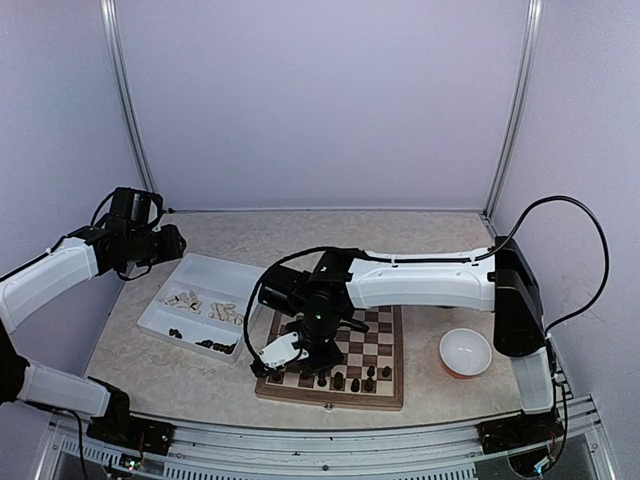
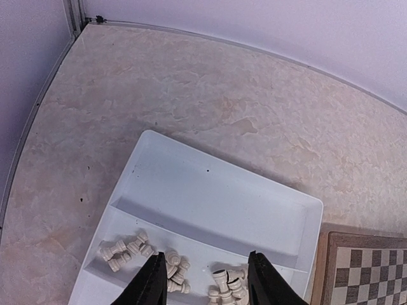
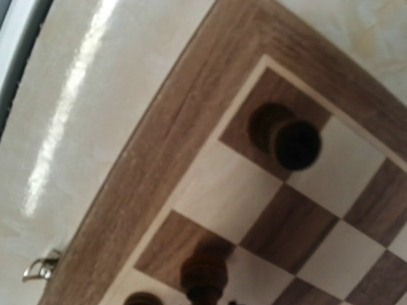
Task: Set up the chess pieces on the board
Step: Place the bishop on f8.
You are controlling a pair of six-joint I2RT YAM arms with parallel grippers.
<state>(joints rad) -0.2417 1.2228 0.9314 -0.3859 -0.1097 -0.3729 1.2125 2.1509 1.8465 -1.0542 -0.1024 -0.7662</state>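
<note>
The board (image 1: 392,397) lies at the table's front middle with several dark chess pieces (image 1: 355,380) standing along its near rows. My right gripper (image 1: 296,358) hovers low over the board's near left corner, shut on a dark chess piece (image 3: 203,276) that hangs just above a dark square by the border (image 3: 159,140). Another dark piece (image 3: 287,140) stands on the corner square. My own fingers barely show in the right wrist view. My left gripper (image 2: 205,267) is open and empty above the white tray (image 2: 210,190), over loose cream pieces (image 2: 173,267).
The white tray (image 1: 205,268) left of the board holds cream pieces (image 1: 205,305) and a few dark ones (image 1: 212,345). A white bowl (image 1: 466,352) sits right of the board. The board's metal clasp (image 3: 41,267) sticks out from its edge.
</note>
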